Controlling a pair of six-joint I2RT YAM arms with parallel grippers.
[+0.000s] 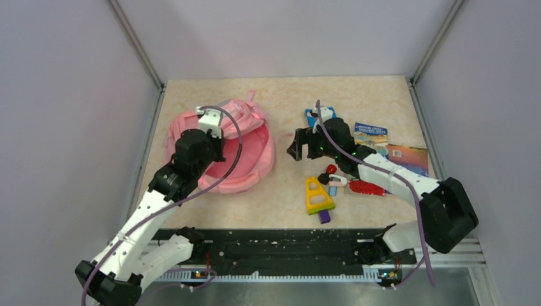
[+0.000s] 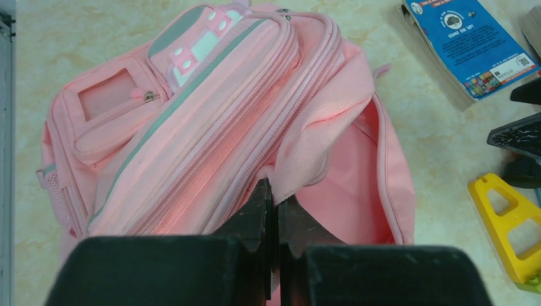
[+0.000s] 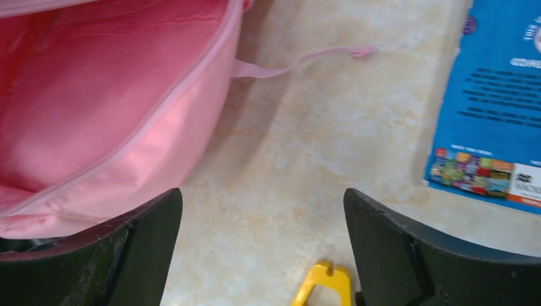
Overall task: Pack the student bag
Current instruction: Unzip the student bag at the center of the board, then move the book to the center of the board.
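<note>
The student bag (image 1: pixel 249 153) lies at the table's left, a large pink backpack with its main compartment gaping toward the right. In the left wrist view its front pockets and grey zip lines (image 2: pixel 191 102) face up. My left gripper (image 2: pixel 275 197) is shut on the edge of the bag's upper flap and holds it up; from above it (image 1: pixel 214 131) sits over the bag's middle. My right gripper (image 1: pixel 295 148) hovers just right of the bag's mouth, open with nothing between its fingers (image 3: pixel 263 210). The pink lining (image 3: pixel 96 108) shows at the left of the right wrist view.
Right of the bag lie a yellow triangle ruler (image 1: pixel 317 196), a blue book (image 1: pixel 371 134), a second book (image 1: pixel 408 158), a red brush-like item (image 1: pixel 366 187) and small red and purple pieces. A loose pink strap (image 3: pixel 300 58) trails on the table. Walls enclose three sides.
</note>
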